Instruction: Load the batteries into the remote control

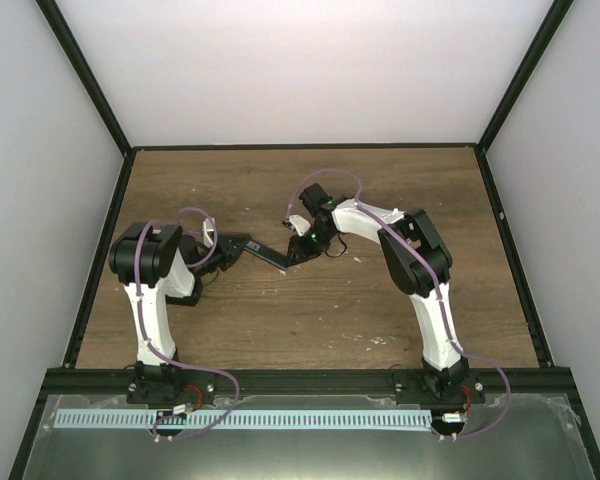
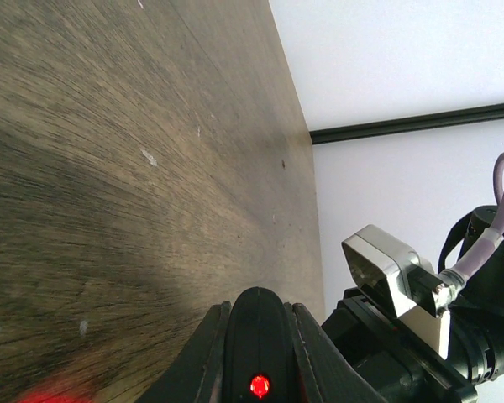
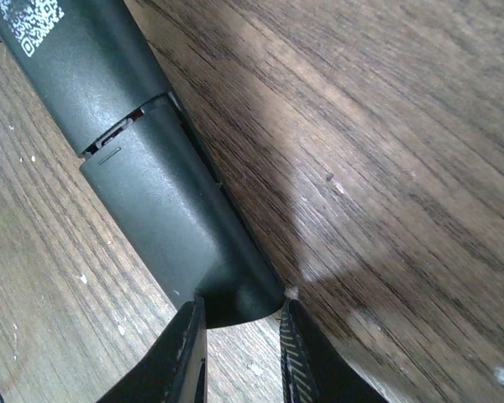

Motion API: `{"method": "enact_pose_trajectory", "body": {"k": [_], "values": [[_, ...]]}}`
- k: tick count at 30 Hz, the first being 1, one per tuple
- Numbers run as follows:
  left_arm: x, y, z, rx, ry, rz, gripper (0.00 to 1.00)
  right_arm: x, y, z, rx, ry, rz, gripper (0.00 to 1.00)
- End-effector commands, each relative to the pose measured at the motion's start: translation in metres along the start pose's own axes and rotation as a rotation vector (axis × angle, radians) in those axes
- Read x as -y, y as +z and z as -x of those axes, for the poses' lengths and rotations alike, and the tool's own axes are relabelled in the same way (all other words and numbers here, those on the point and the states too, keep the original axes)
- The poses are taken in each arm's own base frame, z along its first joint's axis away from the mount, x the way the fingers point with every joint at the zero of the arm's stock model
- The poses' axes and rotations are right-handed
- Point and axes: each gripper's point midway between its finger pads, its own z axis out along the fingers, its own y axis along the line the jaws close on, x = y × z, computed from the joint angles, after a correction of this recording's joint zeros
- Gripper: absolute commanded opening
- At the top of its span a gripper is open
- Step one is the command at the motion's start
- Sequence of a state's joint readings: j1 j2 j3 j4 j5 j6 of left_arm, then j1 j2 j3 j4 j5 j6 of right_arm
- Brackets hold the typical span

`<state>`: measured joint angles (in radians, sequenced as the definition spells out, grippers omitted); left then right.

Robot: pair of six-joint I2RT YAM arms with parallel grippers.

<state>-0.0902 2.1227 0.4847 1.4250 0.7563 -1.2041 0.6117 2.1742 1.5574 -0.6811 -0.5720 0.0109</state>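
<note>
The remote control is a slim black bar held between the two arms at mid-table. My left gripper is shut on one end of it. In the left wrist view that rounded end, with a lit red light, sits tight between the fingers. My right gripper is shut on the other end. The remote control's back faces that camera, and its cover section shows a slightly gaping seam. The batteries are out of view.
The brown wooden table carries pale chipped specks. White walls and a black frame enclose it. The right arm's wrist camera hangs close beside my left gripper.
</note>
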Motion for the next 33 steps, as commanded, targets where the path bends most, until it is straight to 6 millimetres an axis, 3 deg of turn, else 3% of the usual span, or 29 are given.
{"method": "enact_pose_trajectory", "body": {"k": [1, 11, 18, 26, 33], "values": [[-0.029, 0.003, -0.018, -0.026, -0.064, 0.079, 0.01, 0.01, 0.016, 0.001, -0.015, 0.001, -0.032, 0.18], [-0.027, 0.003, -0.022, -0.044, -0.049, 0.083, 0.01, 0.008, 0.015, 0.006, -0.024, 0.016, -0.027, 0.18], [-0.025, 0.004, -0.02, -0.047, -0.045, 0.079, 0.01, 0.008, -0.002, 0.009, 0.022, -0.005, -0.081, 0.29], [-0.025, 0.005, -0.02, -0.055, -0.042, 0.082, 0.01, 0.005, -0.017, 0.023, 0.068, -0.021, -0.118, 0.35], [-0.026, 0.006, -0.02, -0.06, -0.043, 0.083, 0.01, 0.007, -0.018, 0.038, 0.093, -0.037, -0.13, 0.42]]}}
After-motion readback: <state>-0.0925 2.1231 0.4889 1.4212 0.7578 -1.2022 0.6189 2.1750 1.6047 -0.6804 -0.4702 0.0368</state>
